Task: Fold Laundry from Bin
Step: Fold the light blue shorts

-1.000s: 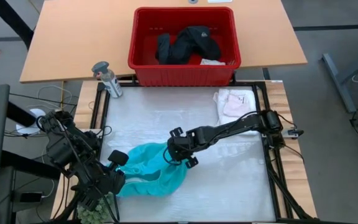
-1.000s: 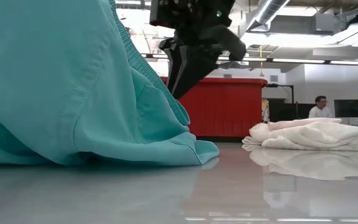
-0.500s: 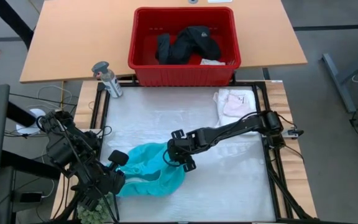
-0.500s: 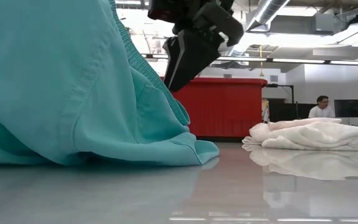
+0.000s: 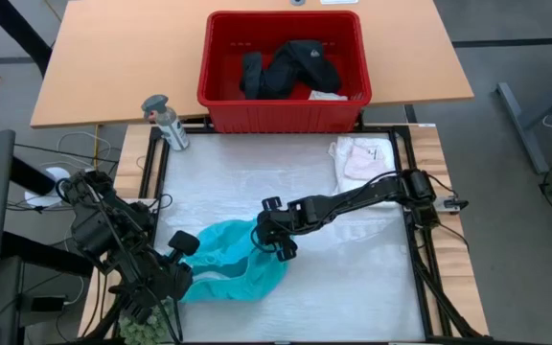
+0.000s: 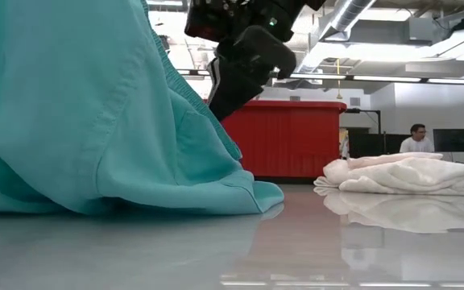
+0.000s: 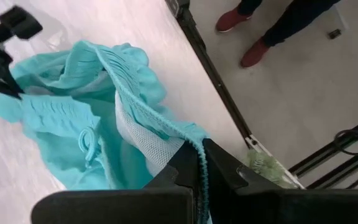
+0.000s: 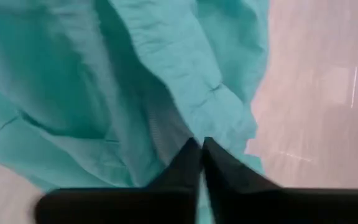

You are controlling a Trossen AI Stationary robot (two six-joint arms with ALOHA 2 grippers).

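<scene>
**Two robot hands pinch turquoise shorts on a glossy white surface**

A soft pair of turquoise shorts (image 5: 233, 266) lies bunched in loose folds near the front left of a smooth, pale, reflective surface (image 5: 353, 278). Its fabric shows ribbed, gathered edging and a white mesh lining inside.

The left hand (image 7: 199, 163), at the near left corner, is clamped tight on a ribbed hem of the shorts, with the cloth drawn up between its dark fingers. The right hand (image 5: 278, 244) reaches in from the right on a long dark arm and sits at the shorts' right edge; its two pointed fingers (image 8: 188, 158) are pressed together over a fold of the turquoise cloth.

Beyond the far edge of the surface, on a plain wooden table, stands the bin (image 5: 220, 103): a red rectangular plastic basket with a thick rim. Inside it lies crumpled black clothing (image 5: 286, 67) and a small pale piece (image 5: 329, 94) at its right side.

On the far right of the surface rests a soft, folded white and pale pink piece (image 5: 360, 158). A grey-capped spray bottle (image 5: 168, 123) stands just left of the bin.

A person (image 6: 414, 138) shows far off in the room behind.
</scene>
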